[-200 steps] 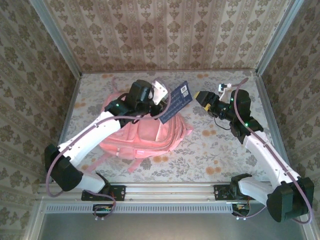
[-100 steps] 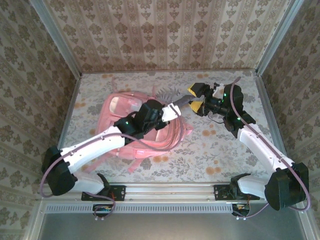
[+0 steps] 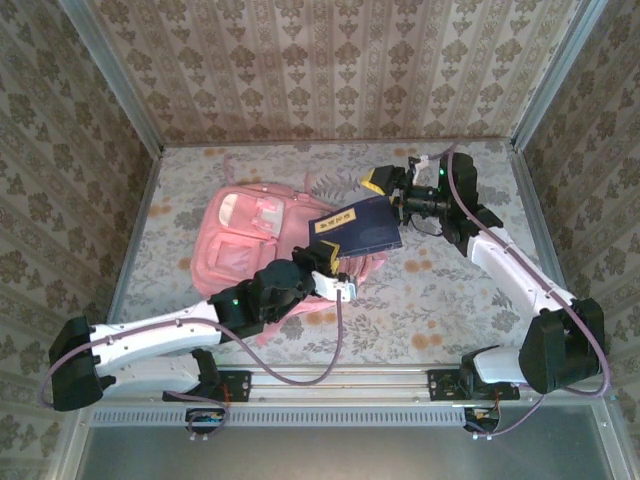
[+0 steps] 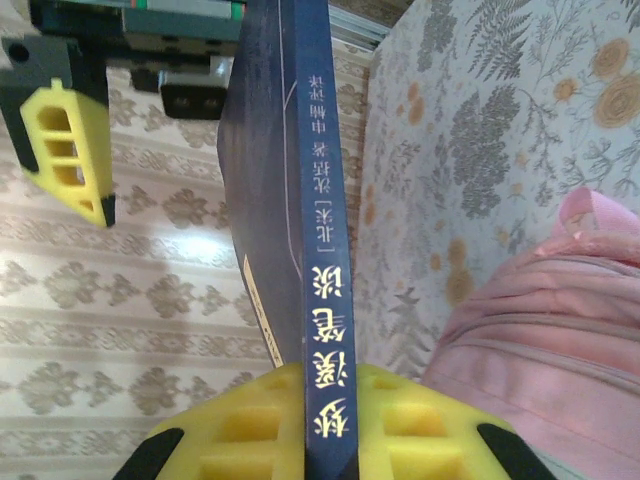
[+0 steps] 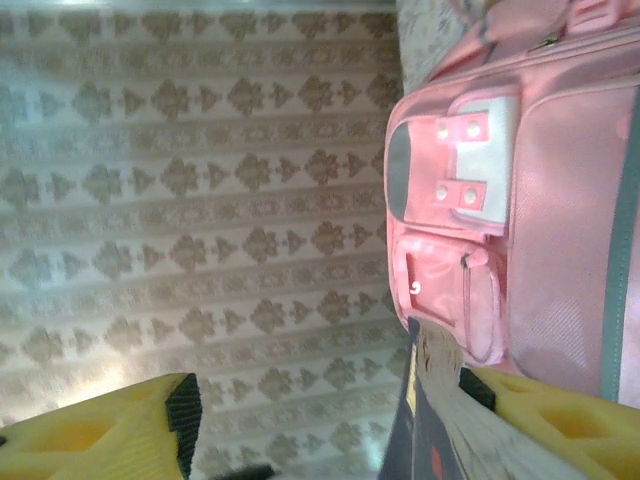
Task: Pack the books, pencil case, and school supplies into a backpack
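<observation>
Left pincer [image 4: 325,405] clamped on spine of navy book [image 4: 290,200], yellow print legible from left wrist, top view showing it tilted above right end of pink backpack [image 3: 250,230], right pincer [image 5: 340,430] wide, book edge between its fingers, open table [image 3: 450,290] right of backpack

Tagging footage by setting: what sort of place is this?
Probably a robot test booth: wallpapered walls box in a floral-covered table, with two arms bolted to an aluminium rail at its near edge.
</observation>
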`<control>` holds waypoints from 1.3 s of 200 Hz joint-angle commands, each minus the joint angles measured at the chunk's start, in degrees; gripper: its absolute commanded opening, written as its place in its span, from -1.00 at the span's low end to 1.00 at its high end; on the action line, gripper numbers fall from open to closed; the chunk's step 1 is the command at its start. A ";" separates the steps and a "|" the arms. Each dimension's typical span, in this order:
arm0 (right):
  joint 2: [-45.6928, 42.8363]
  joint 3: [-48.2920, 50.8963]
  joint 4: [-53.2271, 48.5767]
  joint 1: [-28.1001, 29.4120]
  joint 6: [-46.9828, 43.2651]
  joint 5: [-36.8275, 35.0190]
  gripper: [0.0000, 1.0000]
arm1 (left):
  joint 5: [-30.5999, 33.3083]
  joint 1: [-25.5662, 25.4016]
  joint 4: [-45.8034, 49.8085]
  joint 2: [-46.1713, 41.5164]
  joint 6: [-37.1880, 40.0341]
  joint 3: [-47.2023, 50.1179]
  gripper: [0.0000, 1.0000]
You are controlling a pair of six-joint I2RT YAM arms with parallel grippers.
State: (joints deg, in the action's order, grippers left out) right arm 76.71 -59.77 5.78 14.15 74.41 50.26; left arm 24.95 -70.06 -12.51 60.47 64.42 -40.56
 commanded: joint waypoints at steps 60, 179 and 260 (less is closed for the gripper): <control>-1.99 0.35 -9.14 3.45 -12.67 8.19 0.13 | 0.90 -1.57 -6.50 2.35 15.33 2.71 -1.00; -6.47 9.83 -0.09 3.28 -5.59 8.48 0.19 | 3.29 -2.27 -15.70 2.97 20.74 4.95 -1.00; -9.48 11.17 -0.87 0.45 -5.12 3.63 -1.00 | 2.90 -2.36 -10.49 3.05 16.17 3.46 0.29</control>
State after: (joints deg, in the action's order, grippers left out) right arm 70.24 -47.77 6.70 14.26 69.43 51.29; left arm 28.97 -72.31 -23.90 62.96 82.91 -35.00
